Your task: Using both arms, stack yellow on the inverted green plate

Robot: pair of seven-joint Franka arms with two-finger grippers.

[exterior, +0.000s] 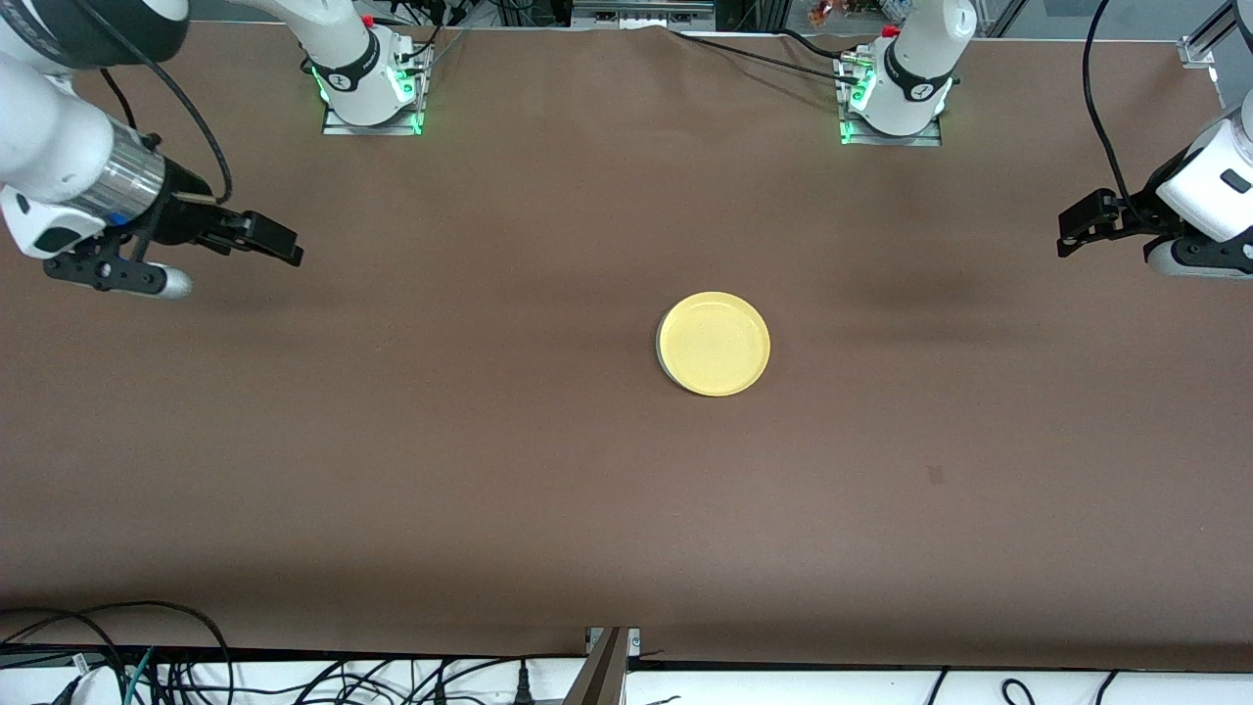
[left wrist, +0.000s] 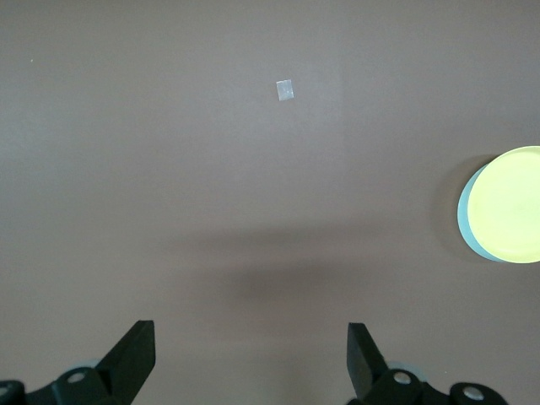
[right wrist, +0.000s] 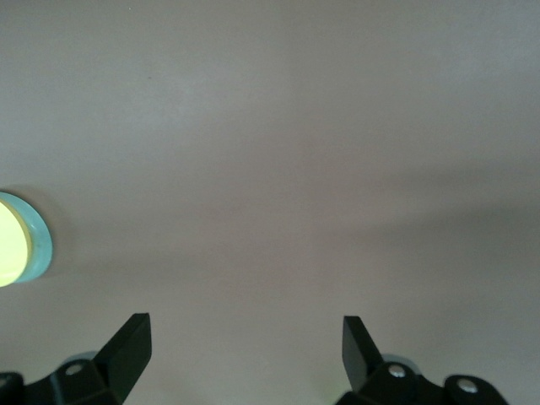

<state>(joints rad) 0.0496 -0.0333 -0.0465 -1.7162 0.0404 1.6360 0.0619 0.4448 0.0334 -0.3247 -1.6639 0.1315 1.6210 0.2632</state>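
The yellow plate [exterior: 715, 344] lies rim up on top of the green plate [exterior: 661, 354] in the middle of the table; only a thin pale green edge shows under it. The stack also shows in the left wrist view, yellow [left wrist: 510, 204] on green [left wrist: 464, 215], and in the right wrist view, yellow [right wrist: 10, 250] on green [right wrist: 40, 240]. My left gripper [exterior: 1069, 233] is open and empty in the air over the left arm's end of the table [left wrist: 251, 346]. My right gripper [exterior: 286, 245] is open and empty over the right arm's end [right wrist: 245, 342]. Both are well apart from the plates.
A small pale patch [exterior: 935, 475] marks the brown table nearer the front camera than the left gripper, also in the left wrist view [left wrist: 285, 89]. The arm bases [exterior: 370, 88] [exterior: 896, 98] stand along the top edge. Cables [exterior: 117, 656] lie along the front edge.
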